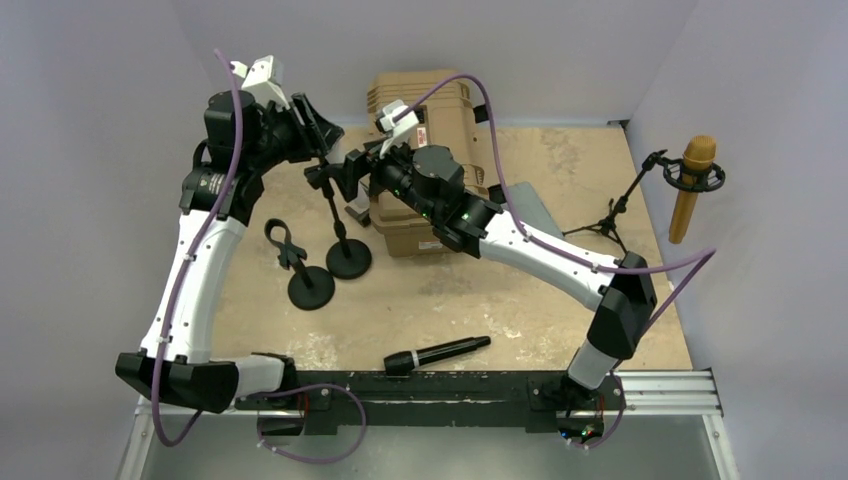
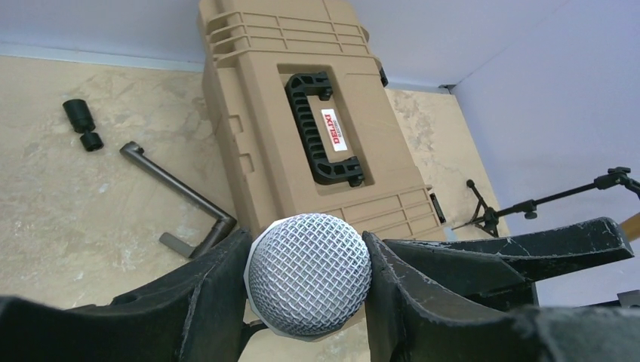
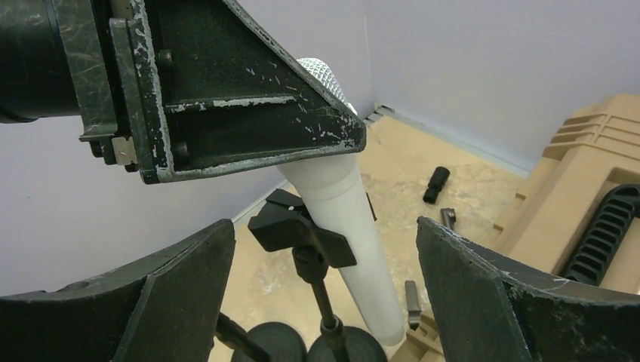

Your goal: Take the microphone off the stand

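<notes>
Top: left claw and right claw meet at top of stand.

Left wrist: left claw clamped on microphone, mesh head between its fingers.

Right wrist: right claw spread wide, holding nothing; white barrel and clip between its jaws.

Likely rigid, light. Mesh dents, barrel smooth: grip barrel.

White microphone, silver mesh head up, tilted, in clip of black stand
</notes>
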{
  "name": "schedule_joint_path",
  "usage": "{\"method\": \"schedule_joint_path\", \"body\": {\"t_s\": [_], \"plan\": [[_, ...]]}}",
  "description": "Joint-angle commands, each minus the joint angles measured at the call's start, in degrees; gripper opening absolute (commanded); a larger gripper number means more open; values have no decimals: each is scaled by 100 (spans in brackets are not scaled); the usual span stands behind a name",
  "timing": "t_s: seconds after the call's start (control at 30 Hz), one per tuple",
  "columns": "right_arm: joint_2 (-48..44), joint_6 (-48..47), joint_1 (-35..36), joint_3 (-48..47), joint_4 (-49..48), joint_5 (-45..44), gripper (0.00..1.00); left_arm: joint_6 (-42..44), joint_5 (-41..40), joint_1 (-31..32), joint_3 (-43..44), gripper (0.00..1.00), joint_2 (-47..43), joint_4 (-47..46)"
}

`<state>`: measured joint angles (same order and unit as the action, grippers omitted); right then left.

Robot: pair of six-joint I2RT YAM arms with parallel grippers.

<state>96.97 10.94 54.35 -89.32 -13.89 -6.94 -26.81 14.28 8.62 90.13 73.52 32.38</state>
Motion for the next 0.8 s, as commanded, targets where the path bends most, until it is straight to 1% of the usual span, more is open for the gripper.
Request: {"method": "schedule_joint_path", "body": {"t_s": [0.0,0.03,0.07,0.1,0.17,0.2,0.23,0.37,0.4,0.53,0.63,0.7,0.77], "plan": [[-444,-14,-7,145,-157,-149,88,30,-140,122,-41,0,-149,-437],[-452,-13,-8,173,-152,-166,88,5,-83,123,-54,2,-157,-393],[-459,-21,-6,211,-149,-179,88,-6,-32,127,-53,24,-187,-335],[-478,-36,-6,247,-149,-196,88,-34,-38,127,-96,36,-234,-330],[-518,-62,-3,302,-149,-285,88,-65,-27,122,-270,49,-392,-462],[-542,-84,-5,322,-150,-335,88,-63,-61,123,-315,58,-458,-483],[-560,-128,-3,322,-124,-412,88,-36,-102,128,-313,65,-520,-462],[-516,-365,-3,138,85,-450,89,102,-224,127,-129,94,-648,-213],[-486,-415,2,71,136,-458,89,124,-270,123,-71,99,-679,-144],[-349,-583,25,-141,228,-496,90,303,-551,122,191,100,-888,146],[-313,-766,115,-245,148,-552,90,597,-959,120,280,100,-1155,437],[-217,-866,198,-402,191,-607,90,805,-1299,113,50,100,-1466,380],[-73,-934,289,-612,294,-733,90,984,-1668,114,-426,100,-1886,133]]}}
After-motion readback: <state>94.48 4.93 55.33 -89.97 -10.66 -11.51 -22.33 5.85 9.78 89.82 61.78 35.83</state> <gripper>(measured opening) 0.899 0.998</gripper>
